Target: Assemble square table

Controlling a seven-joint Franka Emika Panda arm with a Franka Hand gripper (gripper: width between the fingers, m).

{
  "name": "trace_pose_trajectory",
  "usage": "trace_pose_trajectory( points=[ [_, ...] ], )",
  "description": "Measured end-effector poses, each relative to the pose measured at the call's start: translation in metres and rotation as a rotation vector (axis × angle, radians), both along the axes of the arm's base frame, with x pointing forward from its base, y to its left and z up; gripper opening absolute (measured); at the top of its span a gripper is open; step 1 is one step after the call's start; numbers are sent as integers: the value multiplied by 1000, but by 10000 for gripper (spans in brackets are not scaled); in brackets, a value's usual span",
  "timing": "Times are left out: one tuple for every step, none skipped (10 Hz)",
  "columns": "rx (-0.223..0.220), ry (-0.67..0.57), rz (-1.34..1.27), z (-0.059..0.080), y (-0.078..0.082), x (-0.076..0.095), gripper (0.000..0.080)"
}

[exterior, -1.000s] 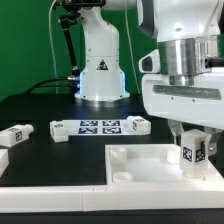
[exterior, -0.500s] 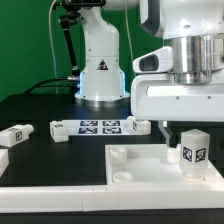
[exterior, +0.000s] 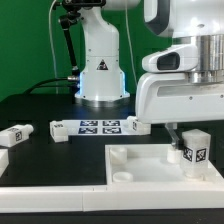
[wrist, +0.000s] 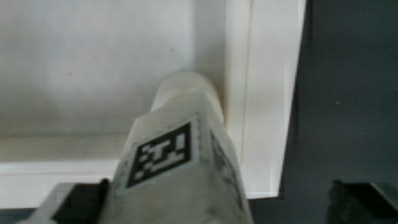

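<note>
One white plastic leg post point(exterior: 195, 150), black-and-white square tag point(wrist: 164, 150), upright in rimmed square panel point(exterior: 145, 172) corner; gripper point(wrist: 222, 200) jaws apart

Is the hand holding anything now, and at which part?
Nothing, it seems: the hand is open around the short white tagged plastic leg post, one finger against it, the other clear of it.

I see the leg post point(wrist: 183, 115) white, its square tag blocky black-and-white; the square panel point(exterior: 140, 170) plain white; the table point(exterior: 40, 100) black; the marker board point(exterior: 98, 126) white with black-patterned tags.
</note>
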State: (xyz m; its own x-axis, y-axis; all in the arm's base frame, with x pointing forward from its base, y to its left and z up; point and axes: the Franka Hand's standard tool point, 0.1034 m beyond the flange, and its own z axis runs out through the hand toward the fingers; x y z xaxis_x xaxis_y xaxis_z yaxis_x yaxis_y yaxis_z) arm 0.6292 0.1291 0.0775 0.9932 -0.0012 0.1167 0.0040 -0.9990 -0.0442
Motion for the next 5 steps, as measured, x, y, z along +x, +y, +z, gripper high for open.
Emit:
trace_pose_trajectory(
  points=[
    [6, 2, -37, 0, 0, 0, 554],
    [12, 5, -108, 0, -2, 0, 363],
    [19, 8, -183, 0, -4, 1, 304],
    [26, 11, -235, -1, -5, 1, 303],
    [36, 16, -301, -1, -5, 0, 303]
  ],
)
